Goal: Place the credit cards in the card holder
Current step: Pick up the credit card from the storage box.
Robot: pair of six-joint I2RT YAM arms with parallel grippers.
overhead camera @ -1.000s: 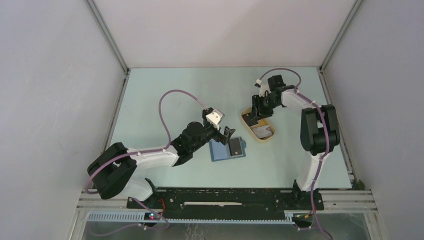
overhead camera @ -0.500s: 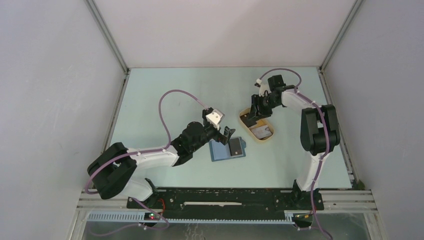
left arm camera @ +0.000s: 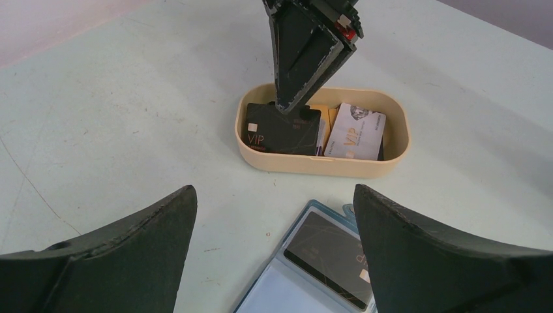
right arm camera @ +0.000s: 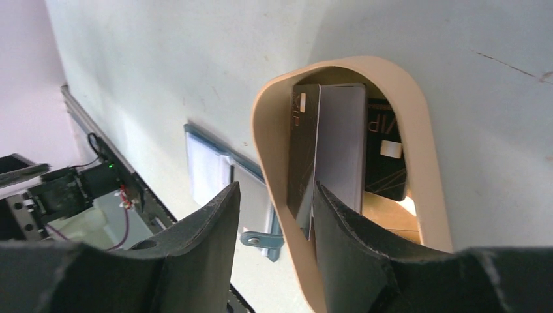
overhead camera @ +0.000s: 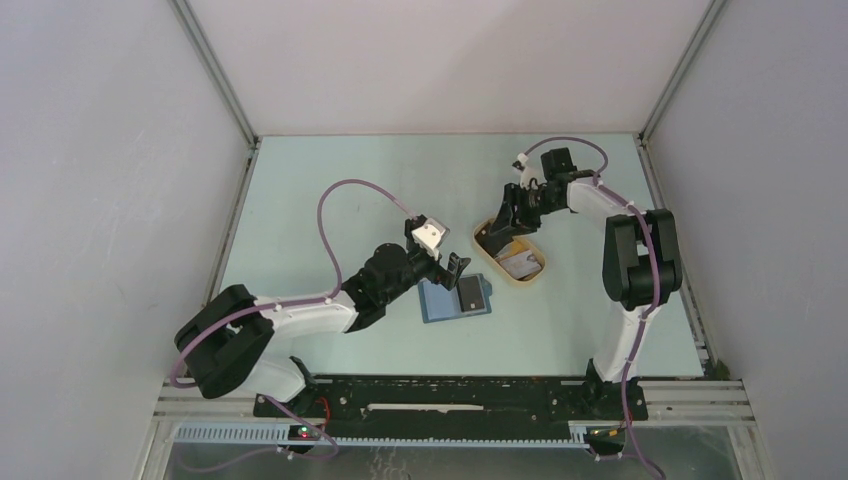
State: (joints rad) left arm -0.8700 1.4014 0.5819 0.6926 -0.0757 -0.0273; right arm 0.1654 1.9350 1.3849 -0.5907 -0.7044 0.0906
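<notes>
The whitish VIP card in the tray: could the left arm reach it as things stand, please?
Probably yes: the whitish card lies uncovered in the tray, the open left gripper faces it, and the right gripper is on the black card beside it.

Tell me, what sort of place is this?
Probably a robotics lab's test booth: a left arm and a right arm bolted to a rail at the edge of a table, plain walls closing it in, and props laid out, a tray of cards and a wallet.
</notes>
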